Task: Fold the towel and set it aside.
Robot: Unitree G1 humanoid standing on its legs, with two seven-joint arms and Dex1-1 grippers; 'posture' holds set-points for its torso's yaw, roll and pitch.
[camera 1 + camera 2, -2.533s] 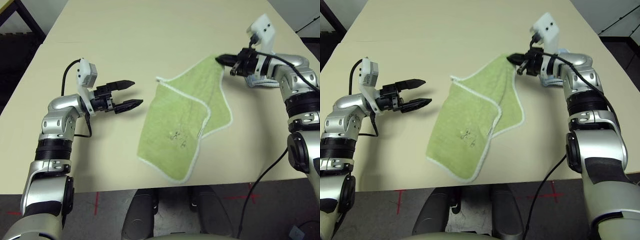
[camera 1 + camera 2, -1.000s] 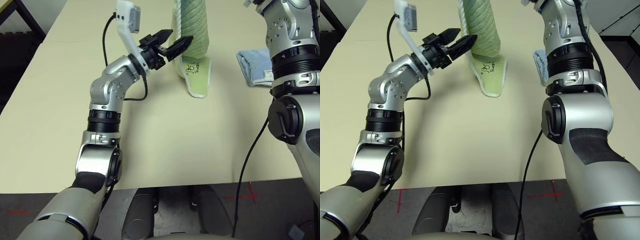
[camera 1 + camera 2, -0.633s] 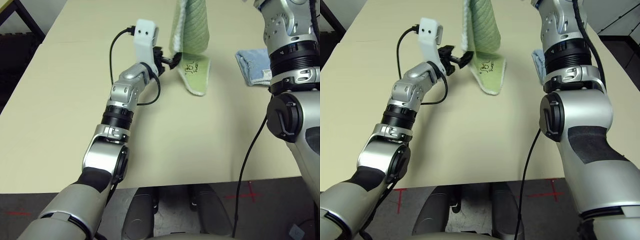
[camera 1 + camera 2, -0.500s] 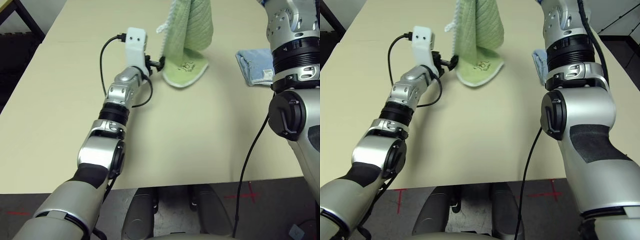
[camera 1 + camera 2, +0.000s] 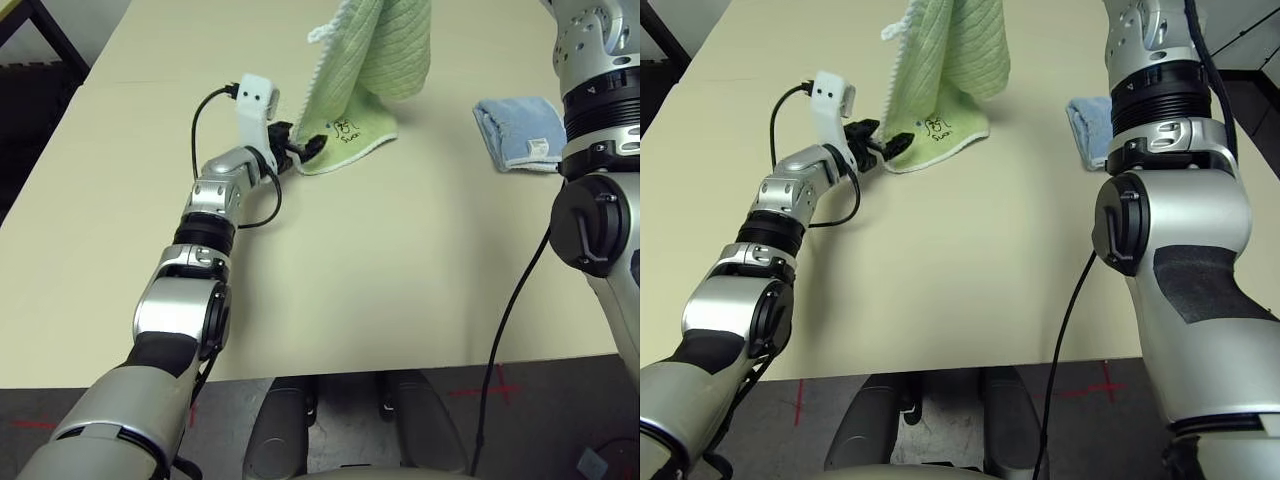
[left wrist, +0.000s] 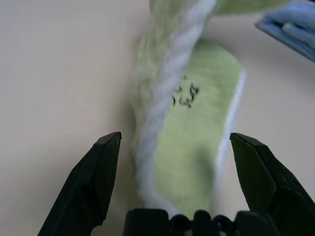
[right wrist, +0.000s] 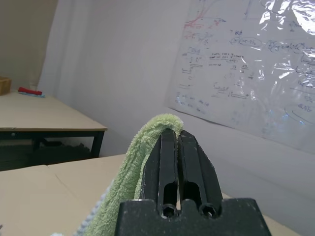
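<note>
Hanging lengthwise from the right gripper (image 7: 178,142), whose jaws are clamping its top edge, the light green terry towel (image 5: 372,60) is trailing its lower hem on the beige worktop (image 5: 400,260) directly ahead of the left gripper (image 6: 174,142), whose jaws are standing wide apart around that white-edged hem.

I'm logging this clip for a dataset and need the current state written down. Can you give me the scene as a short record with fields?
task item: green towel, hanging, its lower end resting on the table
towel marking: dark embroidery facing up on the lower end
right gripper: shut on an upper fold of the towel, raised
left gripper: open, low by the table, straddling the towel's lower white-edged end
other item: blue towel, folded, lying to the right of the green one
fold status: not yet done
</note>
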